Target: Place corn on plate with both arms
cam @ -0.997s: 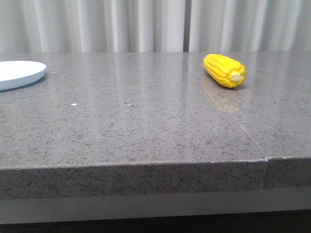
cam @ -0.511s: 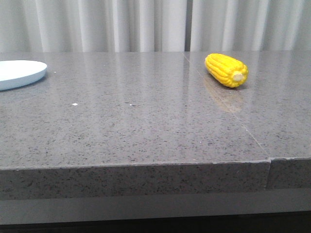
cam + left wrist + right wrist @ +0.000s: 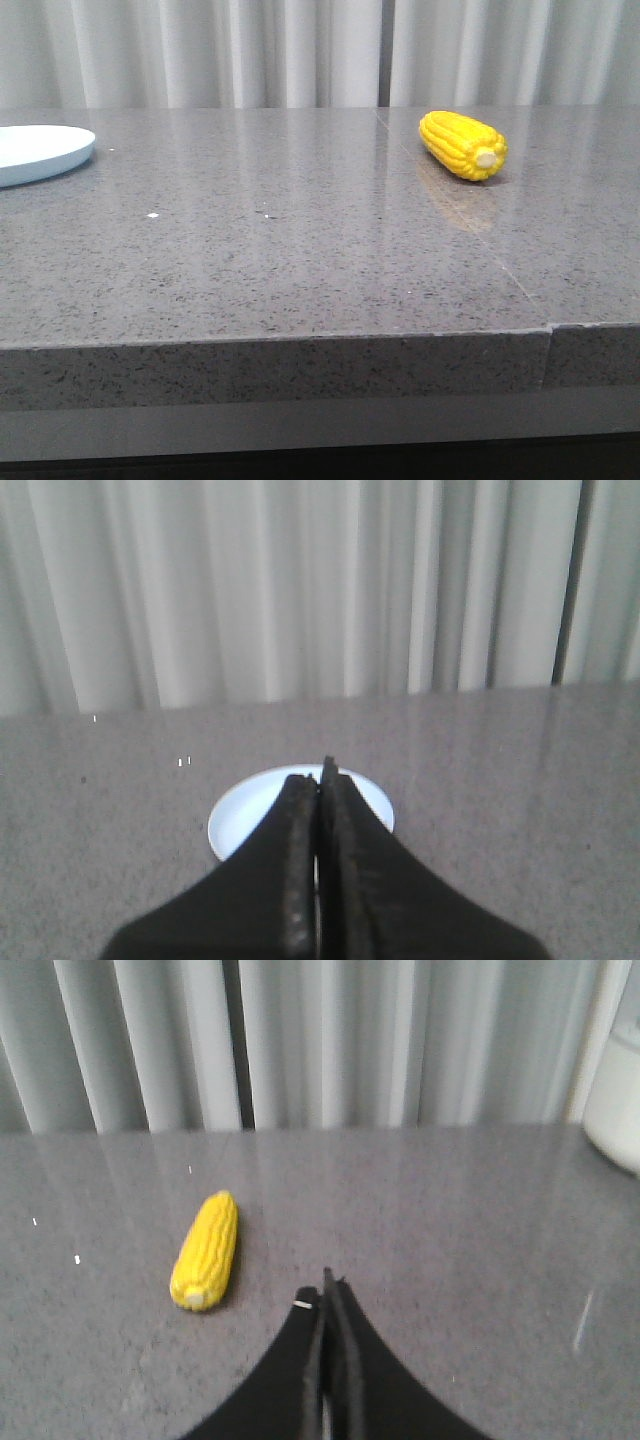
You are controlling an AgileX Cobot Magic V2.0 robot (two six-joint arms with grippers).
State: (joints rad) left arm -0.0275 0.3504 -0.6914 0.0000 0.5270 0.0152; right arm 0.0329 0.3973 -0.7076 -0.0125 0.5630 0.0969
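The corn point(image 3: 463, 145) is lying on its side on the right of the table point(image 3: 300, 260), pale cut end toward the camera, well apart from the plate point(image 3: 40, 152) way over at the left edge. Both the left gripper point(image 3: 320, 780) and right gripper point(image 3: 327, 1295) have their fingers pressed together, holding nothing. Looks like light, hard plastic with a bumpy but rounded body, so I'd guess it rolls easily; best bet is pinching across the middle, not the tapered end.
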